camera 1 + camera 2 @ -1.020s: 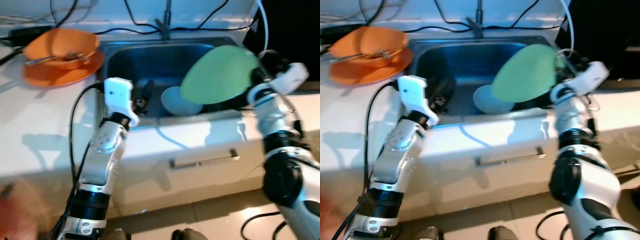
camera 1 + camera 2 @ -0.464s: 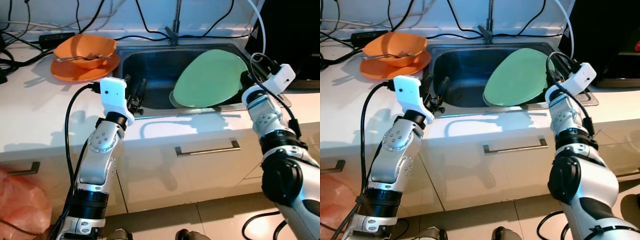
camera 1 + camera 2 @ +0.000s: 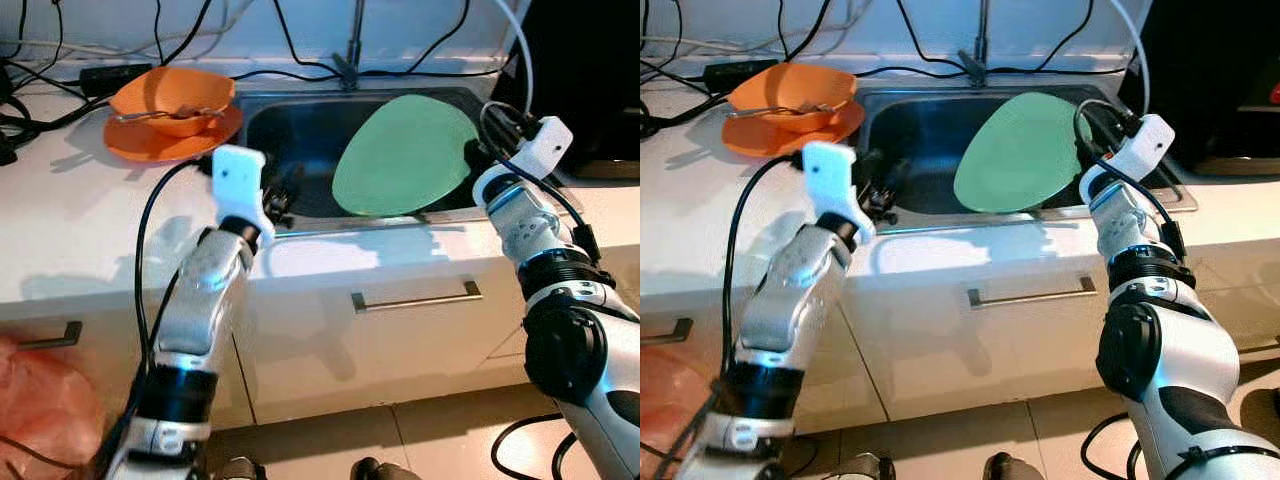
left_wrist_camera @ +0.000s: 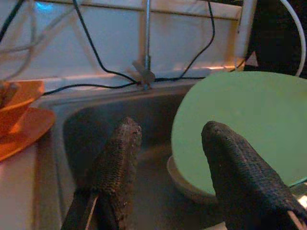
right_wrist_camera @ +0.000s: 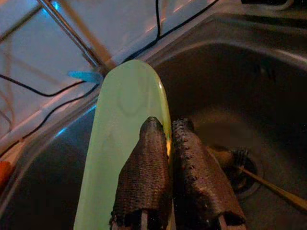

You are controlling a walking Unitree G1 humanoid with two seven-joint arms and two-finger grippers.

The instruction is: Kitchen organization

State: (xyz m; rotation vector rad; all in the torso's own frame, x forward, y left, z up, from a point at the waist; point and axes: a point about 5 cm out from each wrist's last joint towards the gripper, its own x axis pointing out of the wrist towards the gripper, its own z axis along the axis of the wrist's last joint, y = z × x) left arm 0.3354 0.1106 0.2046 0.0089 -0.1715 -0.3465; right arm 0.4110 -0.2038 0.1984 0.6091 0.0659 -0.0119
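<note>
1. The right gripper (image 5: 165,143) is pinching the right edge of the green plate (image 3: 405,155), its two fingers (image 5: 144,182) pressed close on either side of the rim.
2. The green plate is tilting up over the right half of the sink (image 3: 290,125), its lower edge near the sink's near rim.
3. A pale dish (image 4: 184,184) is lying in the sink beneath the plate.
4. The left gripper (image 4: 168,167) is hanging at the sink's near-left edge with its fingers spread wide and holding nothing; the left half of the basin is lying open beyond it.
5. An orange bowl (image 3: 170,95) on an orange plate (image 3: 150,145) is sitting on the tabletop (image 3: 70,220), left of the sink.
</note>
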